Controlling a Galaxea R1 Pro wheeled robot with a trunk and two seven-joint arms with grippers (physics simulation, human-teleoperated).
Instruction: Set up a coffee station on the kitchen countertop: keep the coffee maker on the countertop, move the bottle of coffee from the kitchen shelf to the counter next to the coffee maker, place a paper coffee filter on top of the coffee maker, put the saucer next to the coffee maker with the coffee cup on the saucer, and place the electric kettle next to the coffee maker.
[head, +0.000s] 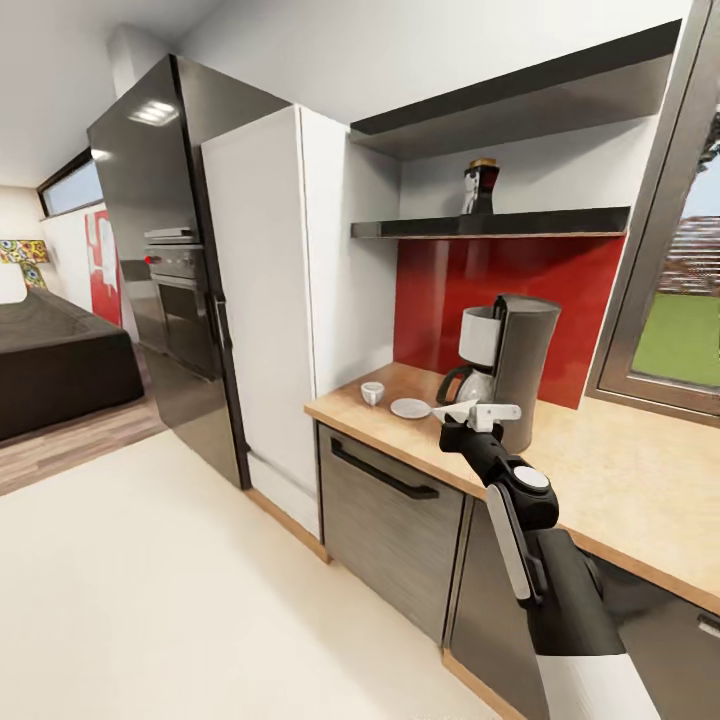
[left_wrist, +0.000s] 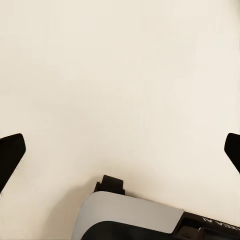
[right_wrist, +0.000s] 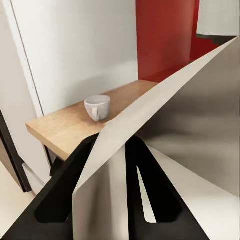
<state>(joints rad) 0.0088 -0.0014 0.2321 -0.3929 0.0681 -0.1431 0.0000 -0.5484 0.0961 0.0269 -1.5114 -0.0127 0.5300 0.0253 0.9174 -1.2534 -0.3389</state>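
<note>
My right gripper (head: 466, 414) reaches over the wooden countertop (head: 640, 480), shut on a white paper coffee filter (head: 450, 409) just in front of the grey coffee maker (head: 512, 355). In the right wrist view the folded filter (right_wrist: 190, 115) is pinched between black fingers (right_wrist: 67, 187). A white coffee cup (head: 372, 393) and a saucer (head: 410, 408) sit apart near the counter's left end; the right wrist view also catches the cup (right_wrist: 97, 107). The bottle of coffee (head: 481, 187) stands on the dark shelf (head: 500, 224). My left gripper (left_wrist: 120, 152) is open above the floor.
A tall white cabinet (head: 265, 310) and a black fridge (head: 165, 260) with a built-in oven stand left of the counter. A window (head: 680, 300) lies at the right. Drawers (head: 385, 520) sit under the counter, and cream floor (head: 180, 590) spreads to the left.
</note>
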